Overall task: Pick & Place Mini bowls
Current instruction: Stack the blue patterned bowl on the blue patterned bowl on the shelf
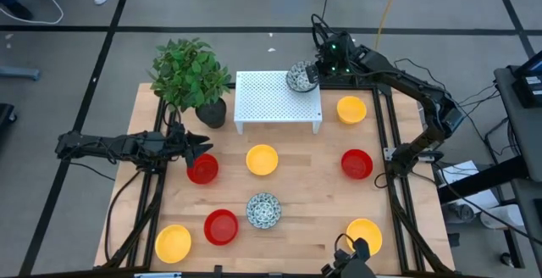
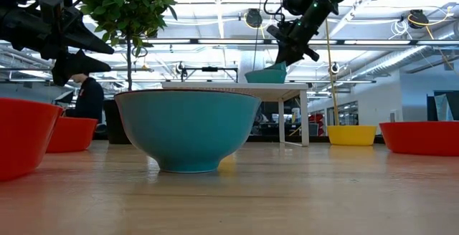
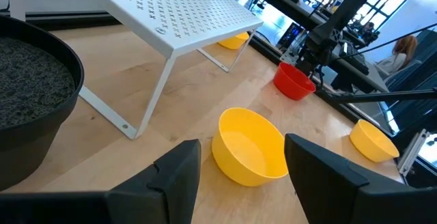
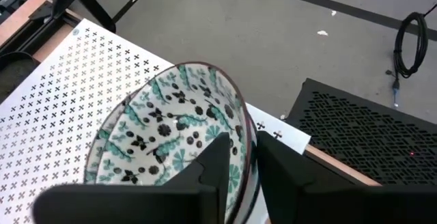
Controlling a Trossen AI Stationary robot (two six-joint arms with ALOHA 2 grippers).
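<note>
- A pale wooden table (image 1: 288,202) stands on a grey floor, with a white perforated metal stand (image 1: 275,98) near its far edge and a leafy plant in a black pot (image 1: 211,111) beside it.
- The right gripper (image 1: 312,73) holds a patterned bowl (image 1: 299,78) over the stand's far right corner, its fingers pinching the rim.
- That bowl is round and shallow, white inside with dense dark and teal leaf-and-dot print; it is tilted, its opening turned sideways rather than straight up.
- Other mini bowls sit upright on the wood: a yellow bowl (image 1: 262,159) mid-table, a red bowl (image 1: 202,169) to its left, a second patterned bowl (image 1: 263,210) nearer the front.
- The left gripper (image 1: 201,147) hovers just by the red bowl, fingers half open and holding nothing.
</note>
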